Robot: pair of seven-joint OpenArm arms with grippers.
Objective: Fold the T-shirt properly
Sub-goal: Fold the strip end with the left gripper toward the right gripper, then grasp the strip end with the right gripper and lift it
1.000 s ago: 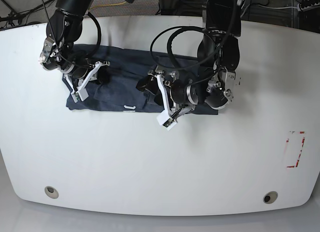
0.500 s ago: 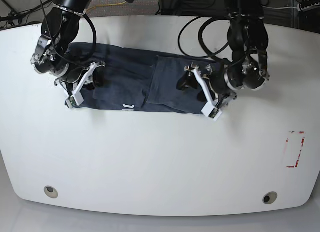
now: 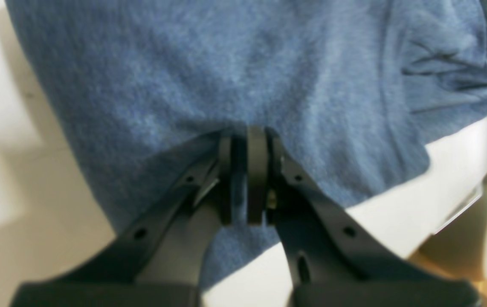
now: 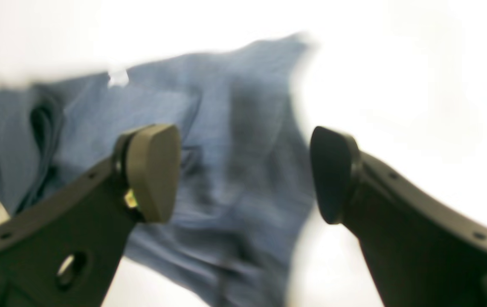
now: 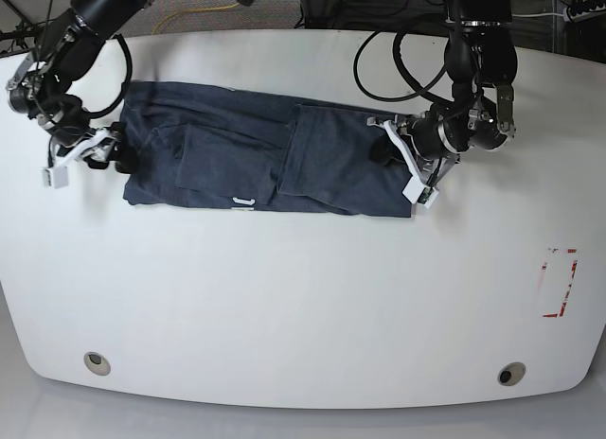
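The dark slate-blue T-shirt (image 5: 237, 155) lies as a long folded band across the far half of the white table (image 5: 303, 297), its small white neck label (image 5: 244, 202) at the near edge. My left gripper (image 5: 409, 166) is at the shirt's right end. In the left wrist view it (image 3: 245, 179) is shut on a pinch of the blue fabric (image 3: 226, 76). My right gripper (image 5: 76, 161) is just off the shirt's left end. In the right wrist view it (image 4: 243, 175) is open and empty, with the blurred shirt (image 4: 235, 140) beyond it.
A red-marked rectangle (image 5: 559, 283) is on the table at the right. Two round fittings (image 5: 96, 362) (image 5: 512, 374) sit near the front edge. Black cables (image 5: 379, 51) loop off the arm behind the shirt's right end.
My left gripper has moved right from the shirt's middle to its right end, holding fabric. My right gripper has drawn back left, off the shirt's left end.
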